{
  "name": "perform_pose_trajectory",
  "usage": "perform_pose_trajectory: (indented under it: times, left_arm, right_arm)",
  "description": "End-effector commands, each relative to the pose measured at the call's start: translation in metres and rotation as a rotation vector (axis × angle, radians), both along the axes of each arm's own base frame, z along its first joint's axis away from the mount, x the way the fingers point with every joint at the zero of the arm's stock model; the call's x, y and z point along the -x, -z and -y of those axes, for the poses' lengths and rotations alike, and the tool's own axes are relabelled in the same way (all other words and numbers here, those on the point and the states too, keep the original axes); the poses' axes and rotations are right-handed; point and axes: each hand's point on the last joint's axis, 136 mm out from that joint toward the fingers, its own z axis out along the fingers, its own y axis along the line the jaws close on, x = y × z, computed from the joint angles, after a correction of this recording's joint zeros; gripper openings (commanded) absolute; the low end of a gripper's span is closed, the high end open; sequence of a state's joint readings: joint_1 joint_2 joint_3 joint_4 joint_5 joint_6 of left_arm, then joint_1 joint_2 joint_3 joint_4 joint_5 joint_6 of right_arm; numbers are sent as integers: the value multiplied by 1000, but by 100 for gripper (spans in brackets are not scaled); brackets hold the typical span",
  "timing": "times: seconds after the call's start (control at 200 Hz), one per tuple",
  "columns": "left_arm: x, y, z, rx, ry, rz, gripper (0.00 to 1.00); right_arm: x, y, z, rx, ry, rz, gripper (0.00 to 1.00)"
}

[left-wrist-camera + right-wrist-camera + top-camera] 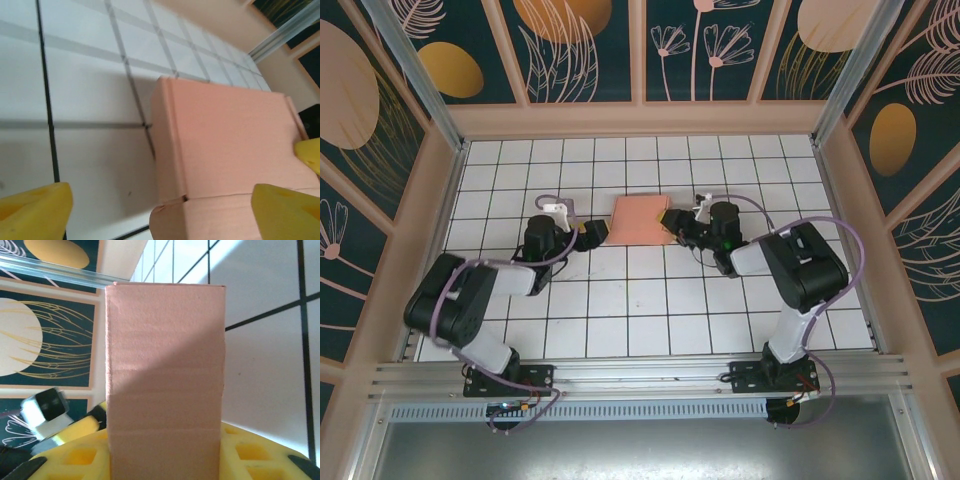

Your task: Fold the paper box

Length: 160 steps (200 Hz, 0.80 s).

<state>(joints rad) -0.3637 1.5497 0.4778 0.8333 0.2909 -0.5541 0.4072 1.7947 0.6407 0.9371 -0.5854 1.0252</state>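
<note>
Tiled table [620, 310]: paper box [639, 220] ahead of spread left jaws; right jaws flank it, grip unclear.

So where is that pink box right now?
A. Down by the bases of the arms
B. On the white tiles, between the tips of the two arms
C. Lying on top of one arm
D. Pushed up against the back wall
B: the pink box lies mid-table on the white tiles, with the left tool at one side and the right tool at the other.

Bright even light, left wrist seemingly blurred
</note>
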Motion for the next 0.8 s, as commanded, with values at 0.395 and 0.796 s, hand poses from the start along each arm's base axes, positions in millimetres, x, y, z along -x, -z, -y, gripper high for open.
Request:
perform_pose_trajectory:
  times: [0.395,0.796]
  left_arm:
    - [54,-82,31,-778,42,815,99]
    - [57,-95,42,-1211,-153,1139,99]
  right_arm:
    - [19,-66,9,-31,-19,120,31]
    - [41,-90,9,-110,-65,112,31]
